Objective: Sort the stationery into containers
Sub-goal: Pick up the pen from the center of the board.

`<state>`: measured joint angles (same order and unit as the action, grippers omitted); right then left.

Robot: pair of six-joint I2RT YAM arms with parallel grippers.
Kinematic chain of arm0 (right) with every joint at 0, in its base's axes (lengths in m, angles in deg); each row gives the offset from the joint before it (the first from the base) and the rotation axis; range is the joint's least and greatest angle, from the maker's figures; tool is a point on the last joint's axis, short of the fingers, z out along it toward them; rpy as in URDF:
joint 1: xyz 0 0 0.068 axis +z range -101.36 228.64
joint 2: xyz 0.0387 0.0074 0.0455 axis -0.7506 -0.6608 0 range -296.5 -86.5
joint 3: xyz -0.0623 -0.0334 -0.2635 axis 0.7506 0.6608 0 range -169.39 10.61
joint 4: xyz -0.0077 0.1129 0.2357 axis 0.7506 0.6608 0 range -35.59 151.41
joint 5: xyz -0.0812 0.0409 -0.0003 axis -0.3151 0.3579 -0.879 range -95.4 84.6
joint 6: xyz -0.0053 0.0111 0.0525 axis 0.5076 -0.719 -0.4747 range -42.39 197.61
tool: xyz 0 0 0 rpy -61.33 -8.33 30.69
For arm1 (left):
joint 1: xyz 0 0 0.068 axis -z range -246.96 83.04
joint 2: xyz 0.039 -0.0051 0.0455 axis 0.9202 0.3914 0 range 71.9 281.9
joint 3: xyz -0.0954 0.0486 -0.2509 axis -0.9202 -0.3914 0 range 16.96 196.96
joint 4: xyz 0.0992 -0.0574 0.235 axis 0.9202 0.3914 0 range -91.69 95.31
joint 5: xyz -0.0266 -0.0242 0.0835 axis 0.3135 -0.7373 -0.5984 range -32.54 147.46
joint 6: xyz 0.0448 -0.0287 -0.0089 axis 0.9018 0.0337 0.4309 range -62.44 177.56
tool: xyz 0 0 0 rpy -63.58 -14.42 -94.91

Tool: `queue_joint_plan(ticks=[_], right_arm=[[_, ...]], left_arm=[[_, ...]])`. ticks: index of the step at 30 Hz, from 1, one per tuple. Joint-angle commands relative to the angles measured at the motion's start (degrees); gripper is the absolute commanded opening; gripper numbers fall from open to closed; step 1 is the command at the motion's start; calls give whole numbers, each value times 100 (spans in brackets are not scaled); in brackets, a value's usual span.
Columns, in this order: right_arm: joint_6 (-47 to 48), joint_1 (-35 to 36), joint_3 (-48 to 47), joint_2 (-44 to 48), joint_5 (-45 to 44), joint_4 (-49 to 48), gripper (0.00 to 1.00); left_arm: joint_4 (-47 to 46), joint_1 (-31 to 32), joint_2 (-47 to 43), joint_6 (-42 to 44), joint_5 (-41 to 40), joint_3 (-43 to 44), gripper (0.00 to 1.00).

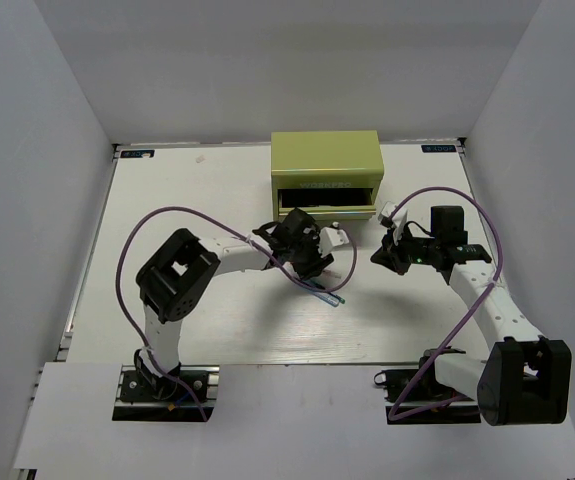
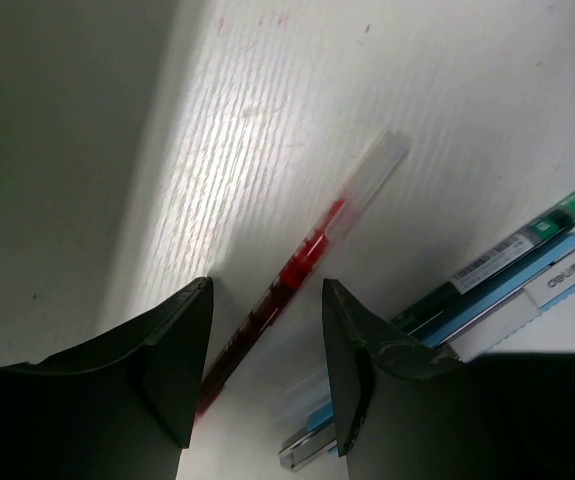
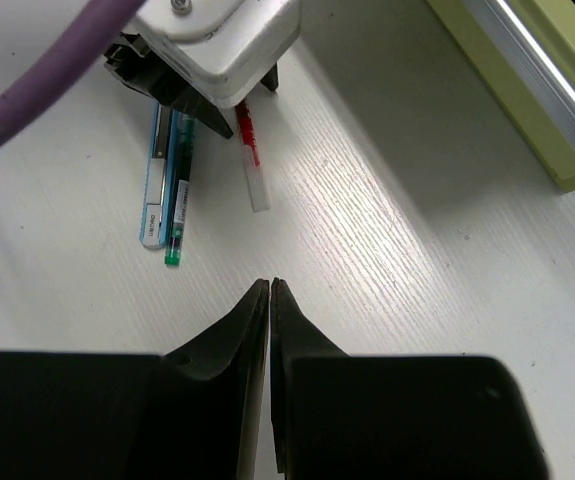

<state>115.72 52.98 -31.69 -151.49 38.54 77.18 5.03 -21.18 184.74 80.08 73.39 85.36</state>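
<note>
The left hand [image 2: 266,300] straddled the red pen [image 2: 302,265] on the counter [image 2: 437,90], jaws open either side; the right hand [image 3: 269,287] was closed nearby.

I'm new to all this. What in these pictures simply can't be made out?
- Open drawer of the chest, top view: inside too dark and small to see.
- Red pen, left wrist view: lower end hidden behind a finger of the left hand.
- Green pen and blue utility knife, right wrist view: upper ends covered by the left hand.
</note>
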Motion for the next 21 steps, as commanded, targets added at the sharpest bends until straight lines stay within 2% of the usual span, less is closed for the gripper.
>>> queue_joint_plan(ticks=[1, 4, 5, 6, 9, 16, 21], right_arm=[[30, -21, -129, 4, 150, -18, 10], [12, -29, -111, -22, 167, -79, 10], [-5, -3, -94, -22, 176, -79, 10], [-14, -21, -94, -22, 185, -88, 10], [-14, -29, -94, -5, 167, -105, 10], [-14, -21, -76, 30, 150, -79, 10], [-31, -21, -85, 39, 141, -53, 10]], left_arm=[[804, -52, 142, 278, -1230, -520, 58], [752, -52, 142, 279, -1600, -644, 58], [752, -52, 142, 279, -1679, -696, 55], [752, 1, 203, 279, -1741, -697, 46], [752, 1, 309, 226, -1794, -644, 29], [752, 115, 362, 112, -1663, -223, 1], [953, 115, 90, -2, -1505, 199, 0]])
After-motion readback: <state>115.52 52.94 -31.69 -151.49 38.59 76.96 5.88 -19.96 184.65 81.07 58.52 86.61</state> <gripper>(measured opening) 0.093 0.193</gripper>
